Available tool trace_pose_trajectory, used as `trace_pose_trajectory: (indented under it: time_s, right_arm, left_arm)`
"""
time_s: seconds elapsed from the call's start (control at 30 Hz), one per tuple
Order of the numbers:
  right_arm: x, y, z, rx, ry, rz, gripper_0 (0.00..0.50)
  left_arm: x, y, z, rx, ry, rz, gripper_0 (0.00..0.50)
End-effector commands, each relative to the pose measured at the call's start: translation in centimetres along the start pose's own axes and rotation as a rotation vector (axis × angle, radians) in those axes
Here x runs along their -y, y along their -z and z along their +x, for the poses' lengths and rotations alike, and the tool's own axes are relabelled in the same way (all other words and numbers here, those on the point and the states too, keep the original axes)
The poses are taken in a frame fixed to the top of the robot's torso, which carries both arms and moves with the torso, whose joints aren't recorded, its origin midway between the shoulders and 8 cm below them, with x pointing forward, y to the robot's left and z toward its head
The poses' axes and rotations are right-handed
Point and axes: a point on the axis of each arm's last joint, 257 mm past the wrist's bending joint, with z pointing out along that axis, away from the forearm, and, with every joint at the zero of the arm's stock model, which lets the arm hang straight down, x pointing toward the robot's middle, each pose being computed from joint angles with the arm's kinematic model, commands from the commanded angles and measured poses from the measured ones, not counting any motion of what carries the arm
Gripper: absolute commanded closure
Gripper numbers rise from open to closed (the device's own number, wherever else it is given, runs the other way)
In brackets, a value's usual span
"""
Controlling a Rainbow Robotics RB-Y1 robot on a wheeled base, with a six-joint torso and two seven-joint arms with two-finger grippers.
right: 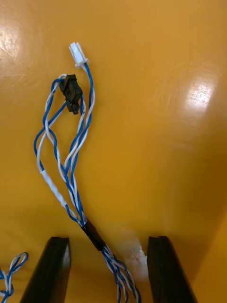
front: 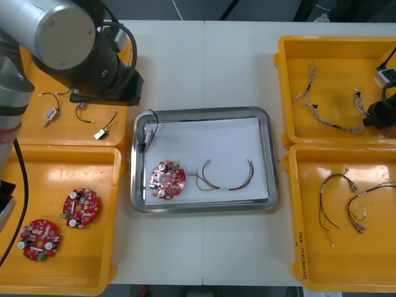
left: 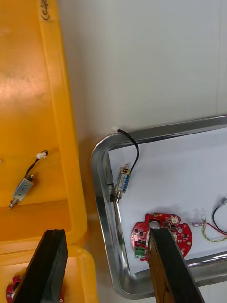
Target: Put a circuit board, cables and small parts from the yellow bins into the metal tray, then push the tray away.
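Note:
The metal tray (front: 271,162), white inside, holds a red circuit board (front: 166,179), a red and yellow cable (front: 226,177) and a small metal part (front: 147,140) with a black wire. My right gripper (right: 109,274) is open, low over the far right yellow bin (front: 291,93). A twisted blue and white cable (right: 71,156) runs between its fingers. My left gripper (left: 109,270) is open above the table between the far left bin (left: 56,118) and the tray rim (left: 101,189). Nothing is between its fingers.
The far left bin holds small metal parts (front: 51,114) with black wires. Two more circuit boards (front: 80,207) lie in the near left bin. The near right bin has several thin cables (front: 340,198). My left arm (front: 93,62) covers part of the far left bin.

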Motion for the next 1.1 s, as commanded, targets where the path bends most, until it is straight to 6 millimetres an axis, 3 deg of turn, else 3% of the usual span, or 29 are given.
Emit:
trace_pose_trajectory:
  time_s: [0.03,0.07,0.1,0.13,0.43,0.57,0.83,1.1]
  right_arm:
    - [-1.6,-1.5,1.2,-0.015,0.055,-0.024,0.331]
    - [-1.6,-1.5,1.2,-0.015,0.053,-0.024,0.385]
    - [-1.7,-1.6,1.2,-0.013,0.053,-0.025,0.483]
    - [-1.8,-1.6,1.2,-0.012,0.053,-0.028,0.496]
    - [-2.3,-1.8,0.8,0.004,0.051,-0.038,0.500]
    - [-2.1,-1.1,-0.3,0.024,0.079,-0.028,0.500]
    - [-1.4,2.4,-2.1,0.043,0.098,-0.034,0.500]
    - [-1.3,6.4,-2.7,0.024,0.123,-0.050,0.500]
  left_arm:
    - [-2.0,4.5,-3.7,0.103,-0.116,-0.002,0.000]
    - [-2.3,4.6,-3.8,0.104,-0.121,-0.001,0.000]
    - [-2.9,5.1,-4.0,0.107,-0.141,0.004,0.000]
    - [-3.1,5.1,-4.0,0.106,-0.149,0.004,0.000]
    - [-7.2,6.0,-4.8,0.084,-0.218,-0.002,0.000]
    - [-9.3,5.9,-4.9,0.064,-0.238,-0.011,0.000]
    - [-13.0,5.7,-5.1,0.032,-0.294,-0.043,0.000]
    - [-17.3,3.9,-3.6,-0.066,-0.342,-0.065,0.000]
